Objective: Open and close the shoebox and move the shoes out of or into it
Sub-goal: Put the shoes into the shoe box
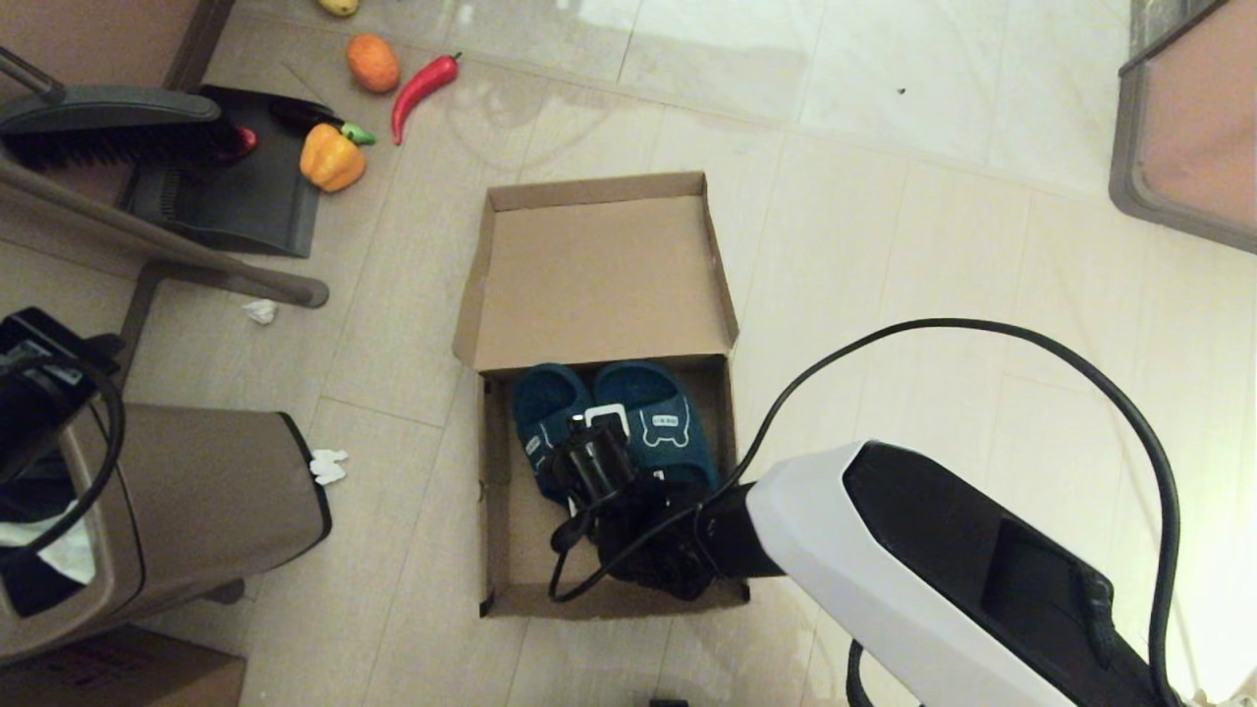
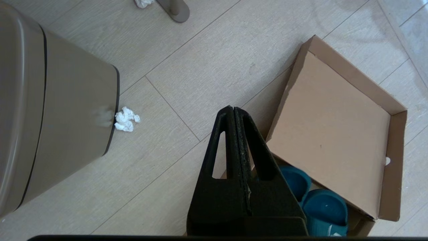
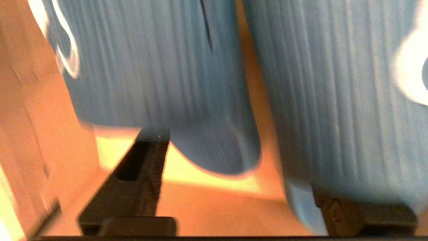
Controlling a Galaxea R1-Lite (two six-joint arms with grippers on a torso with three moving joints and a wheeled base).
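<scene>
Pale tiled floor, bearing open shoebox, trash bin, dustpan, toy vegetables, crumpled tissues

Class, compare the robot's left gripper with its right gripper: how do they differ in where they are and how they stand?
The left gripper hangs shut above the bare floor beside the shoebox, holding nothing. The right gripper is down inside the shoebox at the shoes, its fingers spread apart around their heels. Both have black fingers and point down.
</scene>
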